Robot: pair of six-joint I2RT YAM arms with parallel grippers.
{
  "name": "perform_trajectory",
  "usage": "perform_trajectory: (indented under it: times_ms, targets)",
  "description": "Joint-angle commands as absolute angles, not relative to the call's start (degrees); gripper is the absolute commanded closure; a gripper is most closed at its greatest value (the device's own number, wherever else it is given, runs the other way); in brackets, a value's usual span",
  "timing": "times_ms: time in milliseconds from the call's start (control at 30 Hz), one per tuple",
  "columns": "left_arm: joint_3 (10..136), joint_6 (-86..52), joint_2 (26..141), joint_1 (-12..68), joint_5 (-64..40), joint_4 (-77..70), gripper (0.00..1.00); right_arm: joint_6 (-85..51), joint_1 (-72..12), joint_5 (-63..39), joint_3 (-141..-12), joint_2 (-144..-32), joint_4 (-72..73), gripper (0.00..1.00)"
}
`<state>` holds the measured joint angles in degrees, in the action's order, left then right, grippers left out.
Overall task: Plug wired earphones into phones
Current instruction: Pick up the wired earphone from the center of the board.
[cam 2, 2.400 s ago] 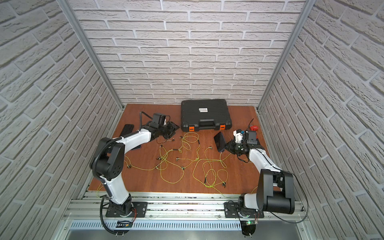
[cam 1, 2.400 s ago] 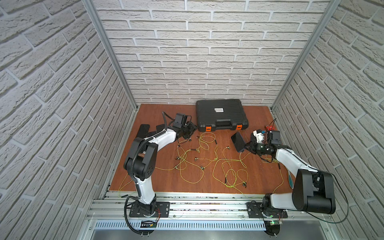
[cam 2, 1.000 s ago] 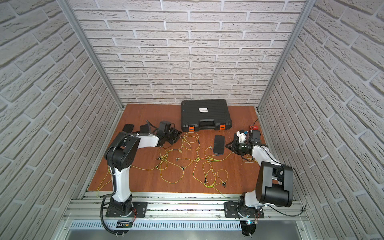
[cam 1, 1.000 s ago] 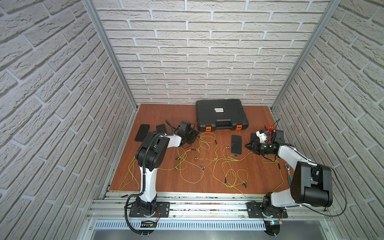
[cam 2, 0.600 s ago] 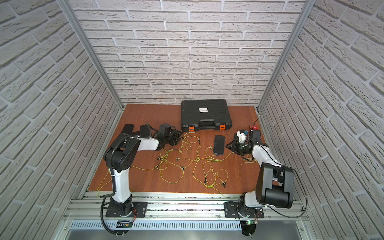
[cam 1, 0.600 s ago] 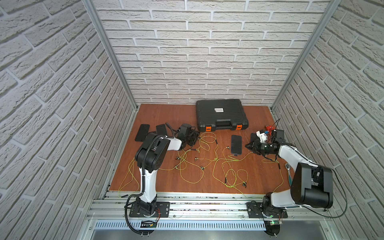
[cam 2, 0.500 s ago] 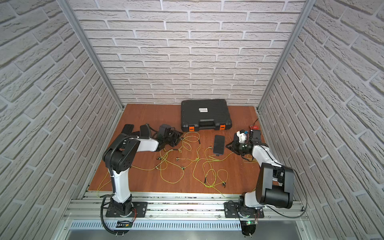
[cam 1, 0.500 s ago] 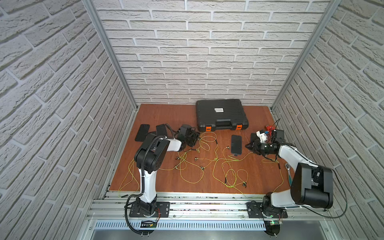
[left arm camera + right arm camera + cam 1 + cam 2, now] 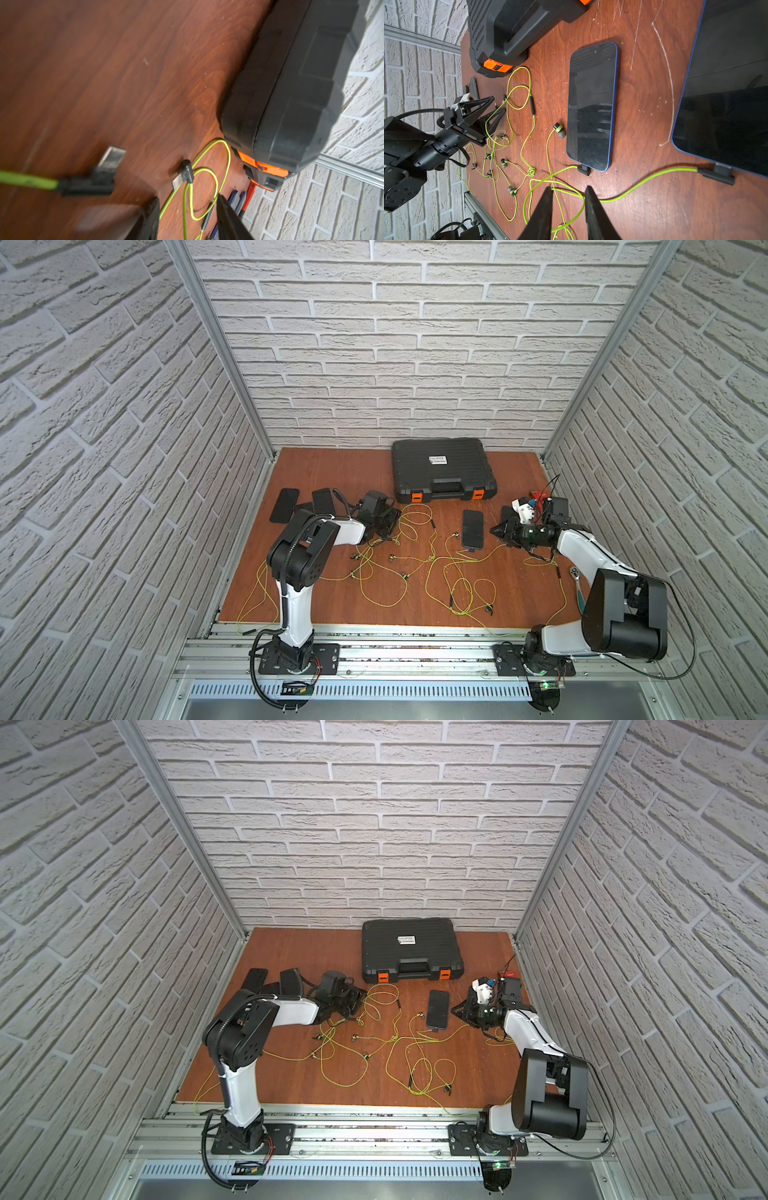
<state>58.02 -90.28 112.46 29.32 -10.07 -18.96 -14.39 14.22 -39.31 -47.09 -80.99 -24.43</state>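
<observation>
L gripper (image 9: 187, 198) open & empty just beside a loose plug (image 9: 186, 171) of the wired earphones (image 9: 532, 105) strewn mid-table by the far case (image 9: 442, 468); R gripper (image 9: 569, 187) jaws apart over a cord, pinching nothing; risk: tangled loops could snag on pickup & yank the cord from the mid phone (image 9: 473, 529).

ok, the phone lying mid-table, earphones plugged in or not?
Plugged in: the right wrist view shows a dark angled plug seated at the phone's bottom edge.
</observation>
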Motion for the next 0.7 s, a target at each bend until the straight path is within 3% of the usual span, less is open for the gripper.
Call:
perform_trajectory:
  times_ms: [0,367,667]
  targets:
    - [56.96,-91.36,116.25,29.36,-7.57,-13.09,0.60,-12.49,13.94,-38.76,-48.21,-78.41,-25.48,0.72]
    - [58.79,-88.48,117.86,27.97,-6.77,-12.62,0.86,-11.62,13.55,-40.87,-48.91,-78.83,-25.57,0.73]
    - [60.43,-82.53,114.49,27.93,-5.37,-7.91,0.95,-10.81,10.70,-42.19,-51.62,-79.47,-27.13,0.73]
